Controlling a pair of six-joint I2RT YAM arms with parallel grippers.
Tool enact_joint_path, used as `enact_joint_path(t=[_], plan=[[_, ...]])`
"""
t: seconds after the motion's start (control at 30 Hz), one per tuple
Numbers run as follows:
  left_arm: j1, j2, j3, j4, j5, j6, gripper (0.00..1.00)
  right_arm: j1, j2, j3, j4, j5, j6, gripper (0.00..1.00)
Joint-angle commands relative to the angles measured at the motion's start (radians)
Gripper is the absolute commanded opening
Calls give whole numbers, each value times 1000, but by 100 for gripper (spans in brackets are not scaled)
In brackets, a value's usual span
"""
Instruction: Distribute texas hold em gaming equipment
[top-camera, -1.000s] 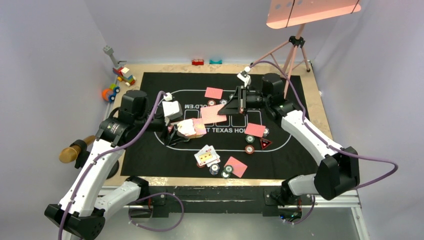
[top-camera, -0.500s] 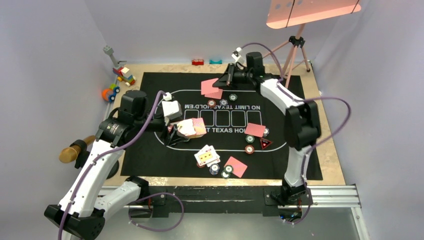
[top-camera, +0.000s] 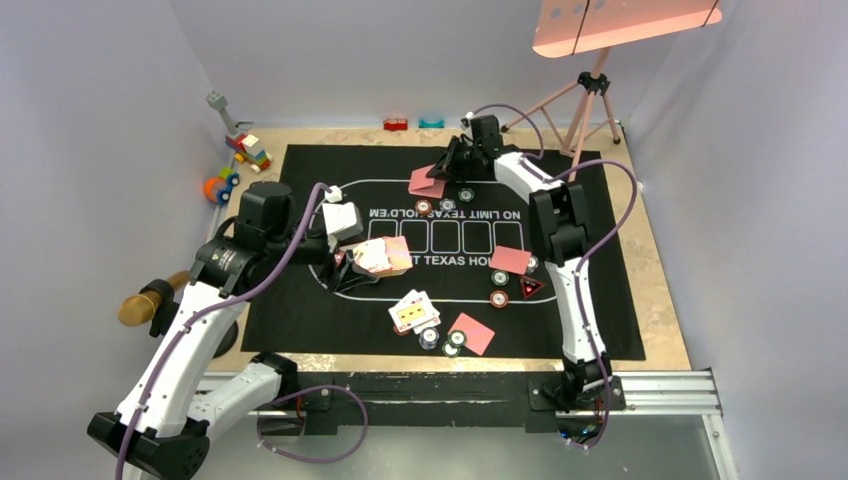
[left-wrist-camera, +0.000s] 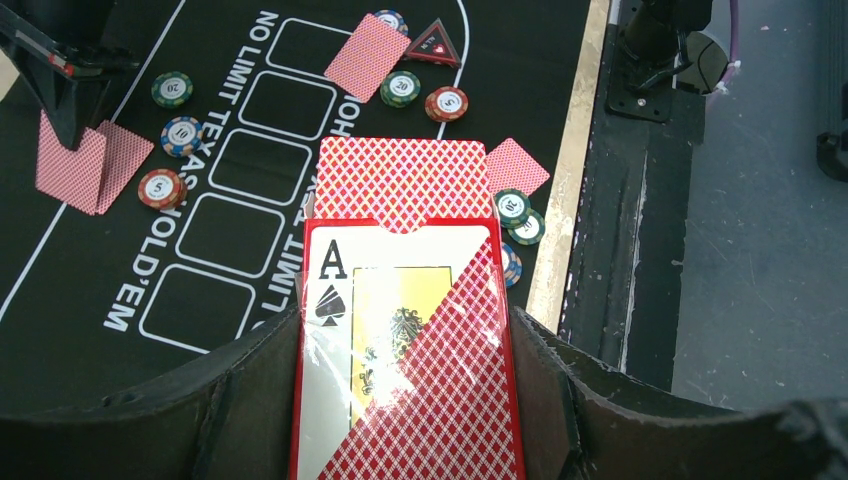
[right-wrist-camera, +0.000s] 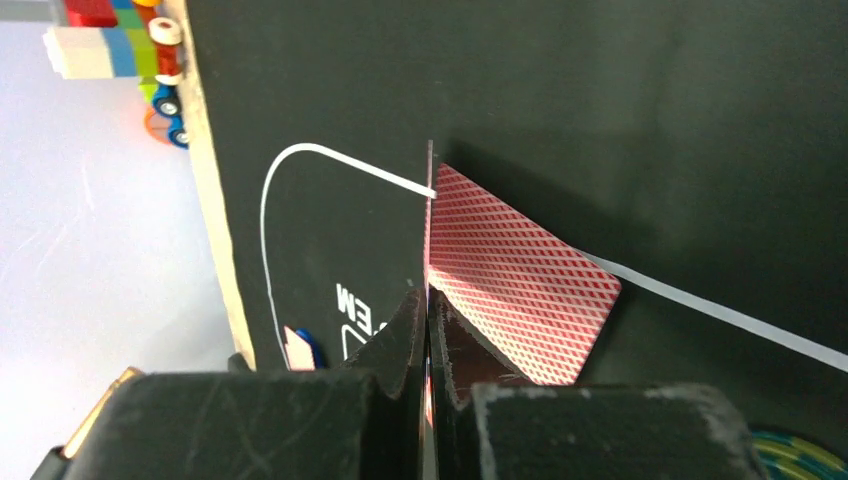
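Note:
My left gripper (top-camera: 372, 257) is shut on a red card box (left-wrist-camera: 405, 350) with an ace of spades on its face. The box's far end has a red pattern. My right gripper (top-camera: 447, 168) is at the mat's far side, shut on one red-backed card seen edge-on (right-wrist-camera: 430, 200). That card stands upright beside another card lying on the mat (right-wrist-camera: 515, 285). More cards (top-camera: 511, 260) (top-camera: 472, 333), face-up cards (top-camera: 413, 312), poker chips (top-camera: 447, 205) (top-camera: 499, 298) and the triangle marker (top-camera: 530, 287) lie on the mat. I can make out the blue and orange discs.
The black printed mat (top-camera: 300, 300) covers the table. Toy blocks (top-camera: 250, 150) and a toy car (top-camera: 220, 186) sit at the far left. Small red (top-camera: 396, 124) and teal (top-camera: 431, 123) blocks lie along the far edge. A tripod (top-camera: 590, 100) stands at the far right.
My right arm has swung from the mat's middle to its far edge, carrying the card over to the card lying there. The left arm has not moved.

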Motion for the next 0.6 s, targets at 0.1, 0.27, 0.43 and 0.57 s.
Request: enact_joint_path(t=[0.1,0.27,0.43,0.57], plan=[[7,-21,4,51,32,-20,0,-1,-63,-23,-40,131,-23,19],[7,-26,-4,54,34,-26,0,0,-99,-26,-71,166,-43,58],[7,-32,-13,53,35,-29,0,0,-180,-45,-84,180,-53,67],[7,-39,-32,62,38,-42,0,6,-344,-123,-57,162,-56,74]])
